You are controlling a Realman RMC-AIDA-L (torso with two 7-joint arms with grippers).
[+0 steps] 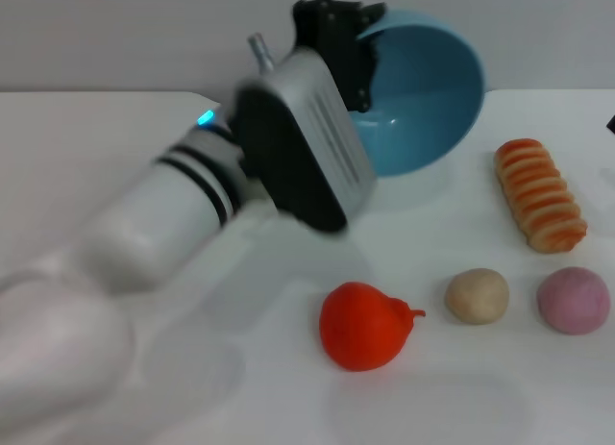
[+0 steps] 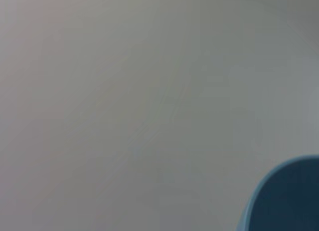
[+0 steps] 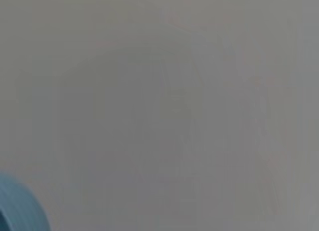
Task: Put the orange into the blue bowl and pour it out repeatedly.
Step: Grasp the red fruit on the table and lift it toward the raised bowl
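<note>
- Blue plastic bowl (image 1: 423, 89) tipped steeply on its side, mouth facing forward and down, lifted at the far side of the white tabletop (image 1: 115, 157); nothing inside.
- Held at its rim by the left gripper (image 1: 354, 41), black fingers closed on the edge at the bowl's upper left.
- Red-orange orange (image 1: 365, 327) lying on the tabletop, near side, well apart from the bowl, stem pointing toward the beige ball (image 1: 477, 295).
- Judged step: pour looks complete, so next comes righting the bowl and setting it down.
- Best done by rolling the wrist back slowly, keeping the rim pinch firm, since smooth plastic can slip in a thin-edge grip.
- Best set down flat with bare tabletop around it, away from the bread loaf (image 1: 540, 195), leaving room to drop the orange in.
- Right gripper not seen in the head view; open or closed, cannot tell.
- Bowl: smooth, glossy, deep, round; light enough to swing if jerked.
- Orange: rounded, slightly lumpy, matte, with a small pointed tip; likely to roll when nudged.
- Bread loaf: ridged, striped orange and cream, lying right of the bowl.
- Beige ball and pink ball (image 1: 573, 299): dull, soft-looking, side by side right of the orange.
- Wrist views: only plain grey surface and a slice of blue rim.
</note>
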